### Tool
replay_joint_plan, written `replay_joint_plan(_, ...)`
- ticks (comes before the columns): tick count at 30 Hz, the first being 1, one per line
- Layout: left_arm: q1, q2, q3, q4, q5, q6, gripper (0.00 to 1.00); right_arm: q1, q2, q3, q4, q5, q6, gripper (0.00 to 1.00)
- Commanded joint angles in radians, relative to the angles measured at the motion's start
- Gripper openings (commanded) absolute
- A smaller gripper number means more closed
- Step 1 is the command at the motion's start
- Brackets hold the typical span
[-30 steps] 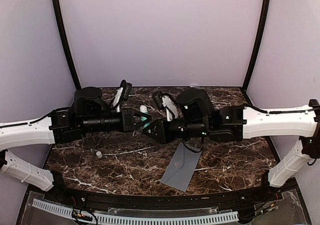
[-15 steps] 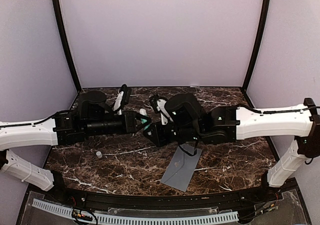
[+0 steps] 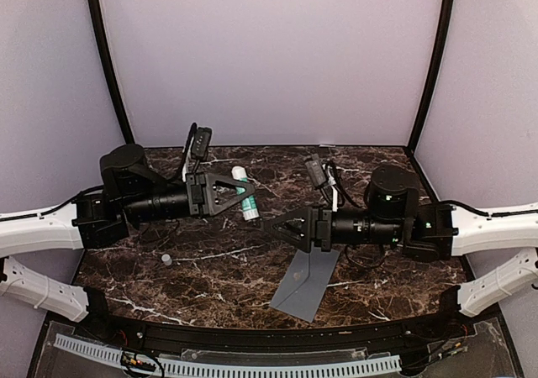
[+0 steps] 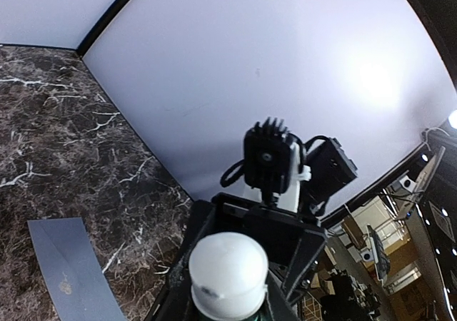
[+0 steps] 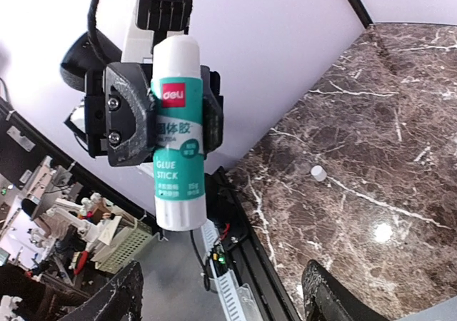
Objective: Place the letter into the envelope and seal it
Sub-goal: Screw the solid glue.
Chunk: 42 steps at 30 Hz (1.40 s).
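Right gripper has drawn back, jaws wide and empty, while left gripper clamps the glue stick; sealing seems in hand, next right gripper must close on the glue stick again.

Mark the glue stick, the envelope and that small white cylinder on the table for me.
glue stick (image 5: pixel 176 157): right wrist view, on its teal label.
envelope (image 3: pixel 304 284): top external view, centre of its grey-blue face.
small white cylinder (image 3: pixel 166 259): top external view, on its top.
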Motion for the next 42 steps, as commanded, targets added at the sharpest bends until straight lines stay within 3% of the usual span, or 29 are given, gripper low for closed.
replay_joint_plan(1, 0.003, -0.035, -0.045, 0.184, 0.160, 0.028, 0.00, -0.012, -0.017, -0.052, 0.265, -0.120, 0.069, 0.73)
replay_joint_plan(5, 0.002, -0.036, -0.082, 0.275, 0.217, 0.026, 0.00, -0.012, 0.012, -0.078, 0.426, -0.167, 0.109, 0.73)
replay_joint_plan(9, 0.001, -0.019, -0.090, 0.344, 0.261, 0.003, 0.00, 0.004, 0.063, -0.023, 0.402, -0.173, 0.085, 0.71)
replay_joint_plan(17, 0.002, 0.017, -0.086, 0.402, 0.284, -0.013, 0.00, 0.021, 0.113, 0.031, 0.401, -0.230, 0.061, 0.52)
replay_joint_plan(22, 0.002, 0.024, -0.077, 0.380, 0.273, 0.004, 0.00, 0.028, 0.125, 0.040, 0.401, -0.257, 0.057, 0.44)
replay_joint_plan(32, 0.001, 0.038, -0.068, 0.374, 0.279, 0.009, 0.00, 0.030, 0.132, 0.035, 0.404, -0.241, 0.068, 0.19)
replay_joint_plan(36, 0.002, 0.029, -0.071, 0.344, 0.269, 0.034, 0.00, 0.029, 0.127, 0.032, 0.387, -0.210, 0.067, 0.12)
replay_joint_plan(42, 0.003, 0.014, -0.042, 0.172, 0.196, 0.101, 0.00, 0.029, 0.103, 0.040, 0.247, -0.099, 0.031, 0.11)
